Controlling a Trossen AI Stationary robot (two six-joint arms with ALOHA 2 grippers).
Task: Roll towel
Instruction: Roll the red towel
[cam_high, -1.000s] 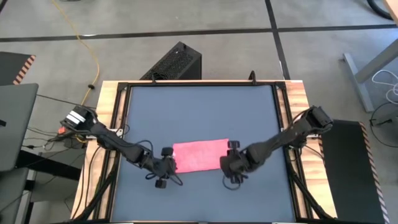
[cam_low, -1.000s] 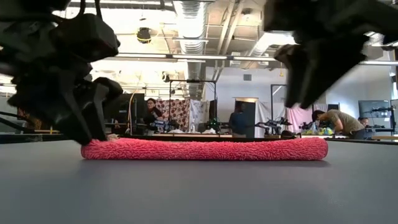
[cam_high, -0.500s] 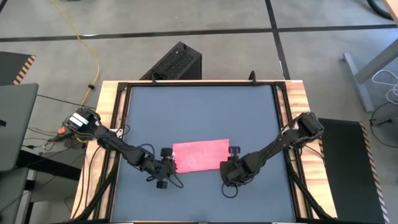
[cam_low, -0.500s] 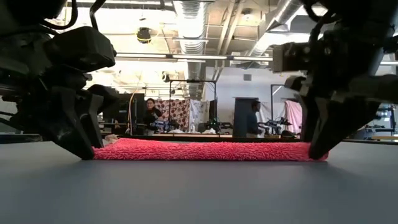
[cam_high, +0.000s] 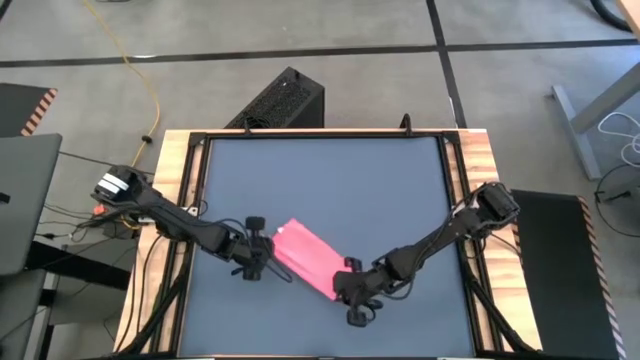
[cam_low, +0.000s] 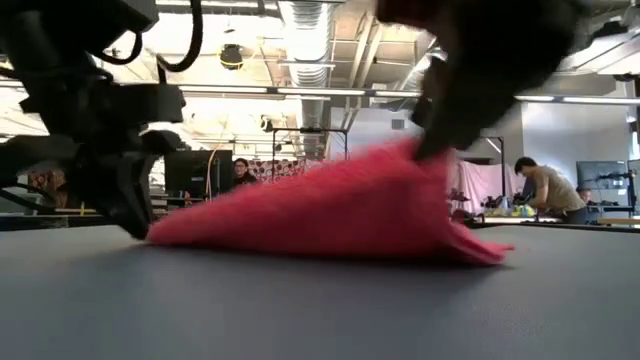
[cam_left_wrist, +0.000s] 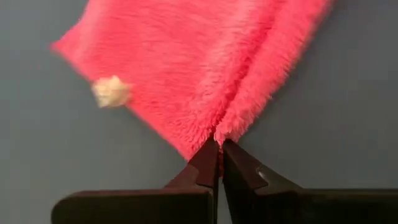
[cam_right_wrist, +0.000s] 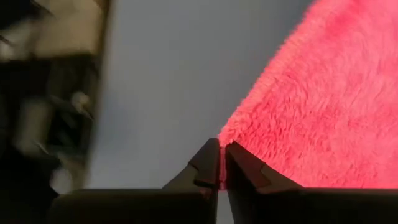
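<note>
The towel (cam_high: 305, 258), a pink-red fluffy cloth, lies slantwise on the dark table top (cam_high: 320, 180), from the left toward the near right. In the low view its left end (cam_low: 165, 232) rests on the table and its right part (cam_low: 400, 175) is raised into a peak. My left gripper (cam_high: 262, 248) is shut on the left end. My right gripper (cam_high: 347, 288) is shut on the raised right end. A small pale tag (cam_left_wrist: 111, 91) shows on the cloth. My left gripper pinches a corner of the towel's left end (cam_left_wrist: 221, 129) between its two fingers, coming in low from the table's left. That end stays on the table. My right gripper pinches a corner of the towel's right end (cam_right_wrist: 227, 138) between its two fingers. It holds that corner (cam_low: 425, 150) lifted above the table, and the cloth slopes down from it to the left end.
A black box (cam_high: 285, 100) stands beyond the table's far edge, and grey flat panels stand off the left side. Black rails (cam_high: 480, 170) frame the table. People (cam_low: 545, 190) work in the room far behind.
Both grippers have shut on the towel's ends. My right gripper has gone up and toward the table's near-left, lifting the right end. My left gripper has shifted a little toward the far edge. The towel, flat and lying left to right before, now lies slantwise with its right part raised.
</note>
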